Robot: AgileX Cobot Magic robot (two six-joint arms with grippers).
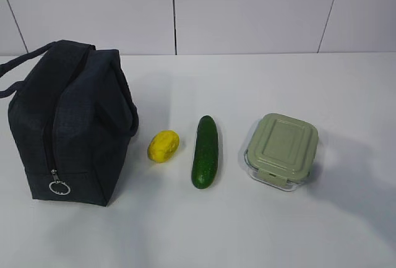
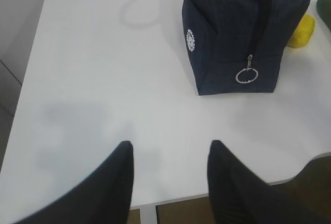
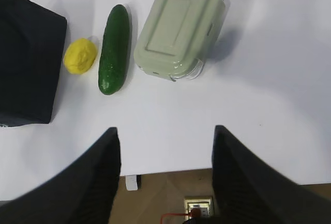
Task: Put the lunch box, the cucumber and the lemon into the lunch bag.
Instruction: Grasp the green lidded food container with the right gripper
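**Bag shut, zipper pull facing my left tool**

I have both arms back at the near edge of the surface [image 1: 260,231], the left still and the right moving. The left tool [image 2: 170,182] hangs with its jaws apart and nothing between them; the right tool [image 3: 166,177] is the same, spread and empty.

What the next move turns on, as I read it, is the lunch bag [image 1: 71,125]. It stands upright at the left, zipper closed as far as I can tell, and the silver ring pull [image 2: 246,75] hangs low on the end face turned toward me. From the left wrist view the pull lies ahead and to the right of the left tool, well apart from it. The zipper line runs up that face and over the top, away from me. The left arm is plainly the nearer one.

The other three lie in a row to the bag's right: the lemon [image 1: 163,146] just beside the bag, then the cucumber [image 1: 205,151] with its long axis running away from me, then the lunch box [image 1: 282,150], lid on. All are apart from each other, and they sit ahead of the right tool.

The surface is white and flat, with a pale panelled wall [image 1: 247,8] behind.
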